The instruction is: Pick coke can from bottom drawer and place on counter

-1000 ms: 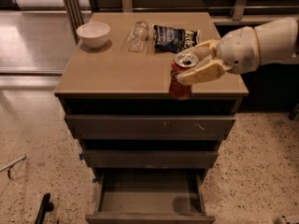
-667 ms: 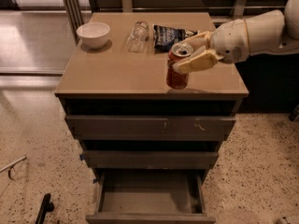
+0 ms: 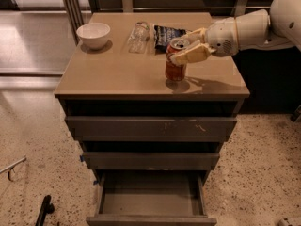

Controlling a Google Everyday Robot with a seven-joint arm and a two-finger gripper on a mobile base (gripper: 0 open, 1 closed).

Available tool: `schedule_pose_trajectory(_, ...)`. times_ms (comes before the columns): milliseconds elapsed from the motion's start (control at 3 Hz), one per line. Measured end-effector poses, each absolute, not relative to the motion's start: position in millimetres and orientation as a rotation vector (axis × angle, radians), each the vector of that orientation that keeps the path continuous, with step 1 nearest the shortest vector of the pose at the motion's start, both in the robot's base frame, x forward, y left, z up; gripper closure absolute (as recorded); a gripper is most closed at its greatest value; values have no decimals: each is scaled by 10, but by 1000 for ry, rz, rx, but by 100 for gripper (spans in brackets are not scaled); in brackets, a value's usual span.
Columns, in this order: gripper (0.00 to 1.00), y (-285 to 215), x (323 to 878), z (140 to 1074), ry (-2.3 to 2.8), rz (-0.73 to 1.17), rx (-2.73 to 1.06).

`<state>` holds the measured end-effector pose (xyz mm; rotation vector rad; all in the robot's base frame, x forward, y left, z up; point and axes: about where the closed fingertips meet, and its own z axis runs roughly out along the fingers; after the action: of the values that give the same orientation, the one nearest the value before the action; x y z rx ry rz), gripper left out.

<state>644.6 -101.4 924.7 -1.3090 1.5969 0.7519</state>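
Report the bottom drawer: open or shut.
Open: bottom drawer pulled out, inside showing. The gripper holds the coke can over the counter.

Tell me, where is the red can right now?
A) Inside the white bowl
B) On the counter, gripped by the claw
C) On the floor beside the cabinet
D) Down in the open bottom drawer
B: the can is upright on the counter, near its right front, and the claw has a finger on either side of its top.
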Motion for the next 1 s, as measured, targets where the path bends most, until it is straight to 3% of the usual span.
schedule_pose_trajectory(1000,100,-1072,6723,8903,1681,787,-1225)
